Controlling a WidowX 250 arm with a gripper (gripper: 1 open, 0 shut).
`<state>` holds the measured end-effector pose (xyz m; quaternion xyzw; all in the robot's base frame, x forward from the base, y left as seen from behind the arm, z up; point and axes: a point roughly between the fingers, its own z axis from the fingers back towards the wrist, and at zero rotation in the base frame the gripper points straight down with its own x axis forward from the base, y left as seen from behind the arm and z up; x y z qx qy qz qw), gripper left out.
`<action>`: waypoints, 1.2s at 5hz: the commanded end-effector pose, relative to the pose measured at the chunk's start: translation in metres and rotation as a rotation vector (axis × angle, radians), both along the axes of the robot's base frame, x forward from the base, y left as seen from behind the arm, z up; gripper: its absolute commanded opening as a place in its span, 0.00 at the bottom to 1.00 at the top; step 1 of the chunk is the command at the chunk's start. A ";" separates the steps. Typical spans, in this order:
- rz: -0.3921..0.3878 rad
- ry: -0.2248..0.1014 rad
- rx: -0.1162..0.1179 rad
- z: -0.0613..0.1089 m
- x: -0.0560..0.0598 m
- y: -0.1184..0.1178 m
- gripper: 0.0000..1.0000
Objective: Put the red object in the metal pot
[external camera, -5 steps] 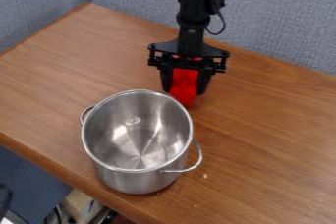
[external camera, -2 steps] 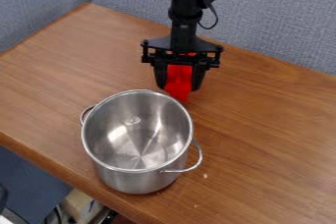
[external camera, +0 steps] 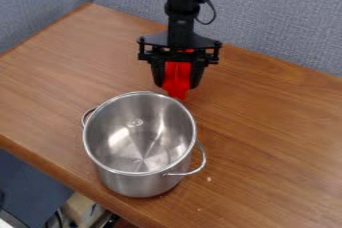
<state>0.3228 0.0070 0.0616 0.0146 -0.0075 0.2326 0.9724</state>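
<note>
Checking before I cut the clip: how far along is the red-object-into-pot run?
Done: the gripper points down with its jaws closed on the red object, so the grasp looks made. In hand: the object hangs just behind the metal pot, whether it has cleared the table is hard to tell. Left: carry it over the rim and release; the pot is empty.

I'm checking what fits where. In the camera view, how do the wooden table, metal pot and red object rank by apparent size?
1. wooden table, by far the largest.
2. metal pot.
3. red object, smallest, though the end effector hides part of it and it sits farther from the camera.
</note>
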 end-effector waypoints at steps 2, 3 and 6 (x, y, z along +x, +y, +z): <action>0.032 -0.085 -0.003 0.029 -0.001 0.010 0.00; 0.038 -0.089 -0.005 0.031 -0.004 0.012 0.00; 0.046 -0.119 -0.033 0.053 -0.027 0.015 0.00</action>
